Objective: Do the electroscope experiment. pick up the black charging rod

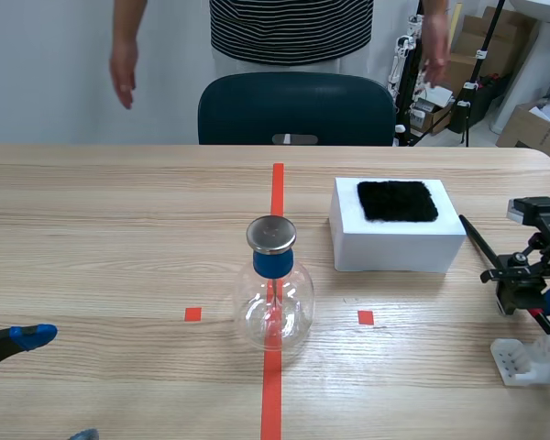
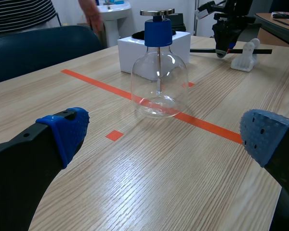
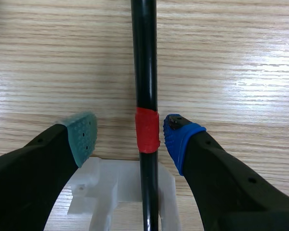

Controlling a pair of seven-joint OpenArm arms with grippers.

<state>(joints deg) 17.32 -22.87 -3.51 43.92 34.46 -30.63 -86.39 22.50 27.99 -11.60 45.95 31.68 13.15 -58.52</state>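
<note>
The black charging rod (image 3: 144, 62) runs straight ahead between the fingers of the right gripper (image 3: 130, 129), which are spread apart and not pinching it. The rod's red band (image 3: 147, 131) sits level with the fingertips. The blue pad (image 3: 180, 137) lies just beside that band, so close that contact cannot be ruled out, while the grey-green pad (image 3: 82, 137) on the other side stands clearly apart from the rod. Under the claw, the near part of the rod rests in a white plastic stand (image 3: 118, 192) on the wooden table (image 3: 241, 53). The far part reaches forward over bare wood.

In the scene view the rod's free end points away from the right claw toward a white box (image 1: 399, 243), stopping near the box's corner without touching it. A black fuzzy pad (image 1: 397, 200) lies on top of the box.

The left gripper (image 2: 166, 132) hangs low over the table with its blue-padded fingers spread wide, holding nothing. Ahead of it, on the orange-red tape line, the electroscope (image 2: 159, 82) stands upright. It is a clear glass flask with a blue stopper (image 2: 158, 32) and a flat metal disc (image 2: 157, 11) on top. It is well apart from both claws.

Across the table, beyond the electroscope, are a dark blue chair (image 1: 296, 108) and a person in a striped shirt (image 1: 289, 27) standing behind it, one hand (image 1: 124, 71) hanging at the side.
</note>
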